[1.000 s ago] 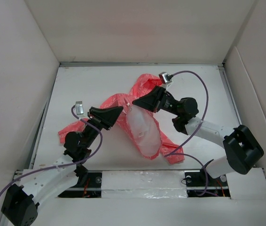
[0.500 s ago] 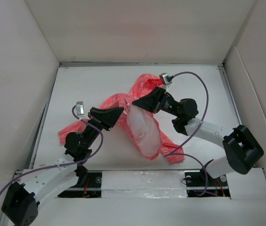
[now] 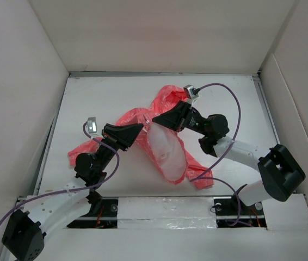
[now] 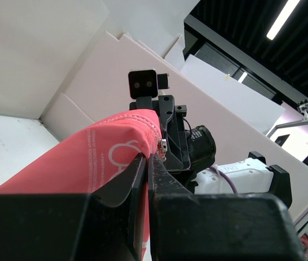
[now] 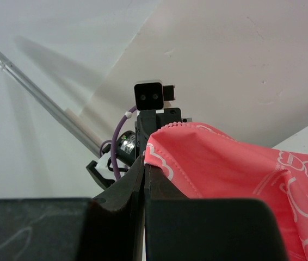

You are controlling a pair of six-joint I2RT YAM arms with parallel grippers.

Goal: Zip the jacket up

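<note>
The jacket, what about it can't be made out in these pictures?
- Top view: the zip line on the jacket is too small to see; the left hand and right hand cover the pinched edges.
- Left wrist view: the hand's own body hides the fabric below the grip; the small metal piece is too small to name.
- Right wrist view: the jacket is cut off by the right edge.
</note>
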